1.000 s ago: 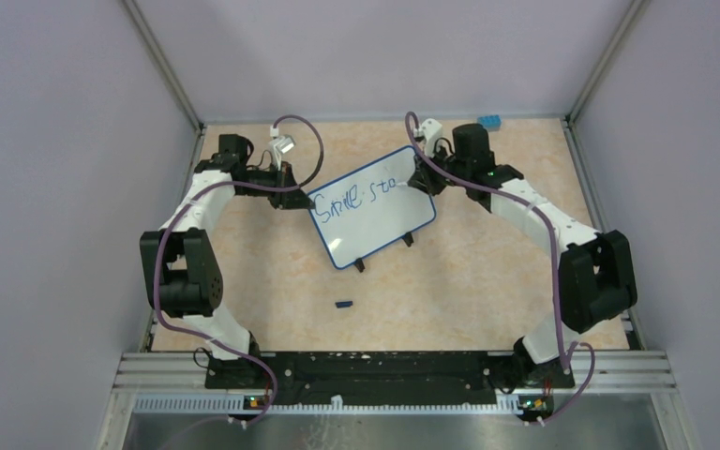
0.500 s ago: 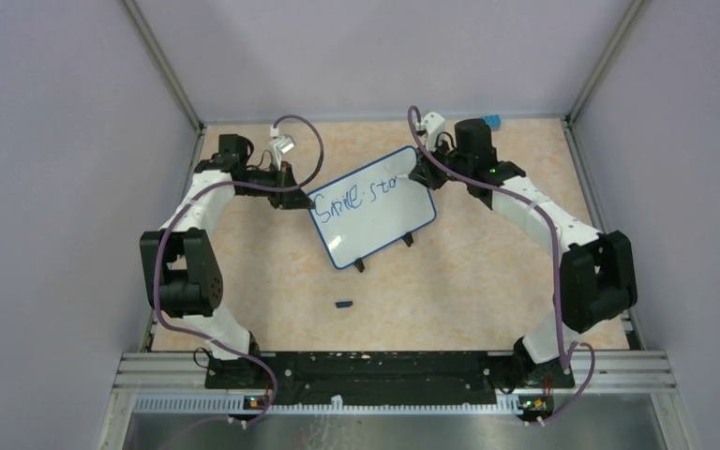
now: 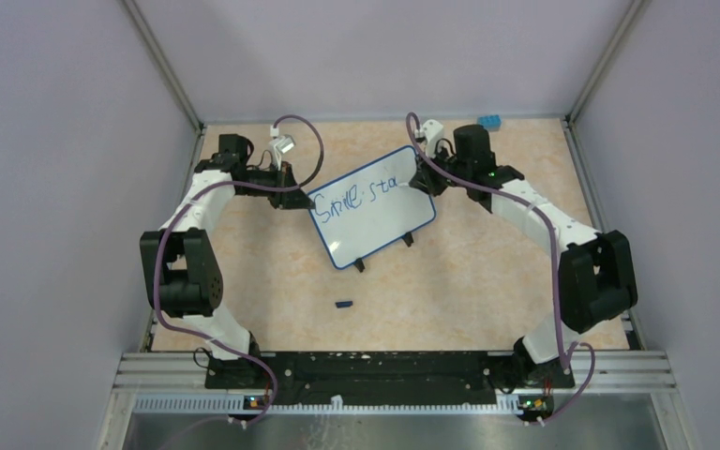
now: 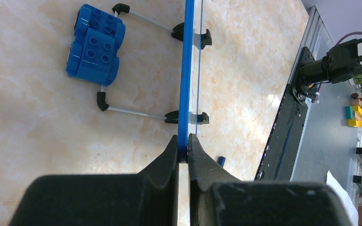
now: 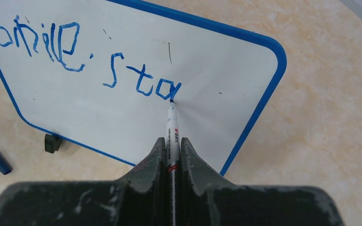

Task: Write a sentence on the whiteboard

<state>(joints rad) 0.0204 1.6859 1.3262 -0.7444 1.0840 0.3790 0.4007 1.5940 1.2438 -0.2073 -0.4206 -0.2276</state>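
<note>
The whiteboard (image 3: 375,220) stands tilted mid-table on two black feet, its blue frame edge-on in the left wrist view (image 4: 186,70). My left gripper (image 3: 292,199) (image 4: 183,148) is shut on the board's left edge. The sentence (image 3: 361,194) (image 5: 75,56) reads "Smile sta" in blue. On the board's right side, my right gripper (image 3: 424,178) (image 5: 172,146) is shut on a white marker (image 5: 172,125). The marker's tip touches the board (image 5: 122,113) at the end of the last "a".
A blue marker cap (image 3: 343,304) (image 5: 0,162) lies on the table in front of the board. A blue toy brick (image 3: 490,122) (image 4: 95,44) sits at the back right, behind the board. Purple walls close in the sides and back.
The right gripper has shifted the marker slightly and the last letter now reads as an "a" with a tail. The left arm and the board have stayed put.
</note>
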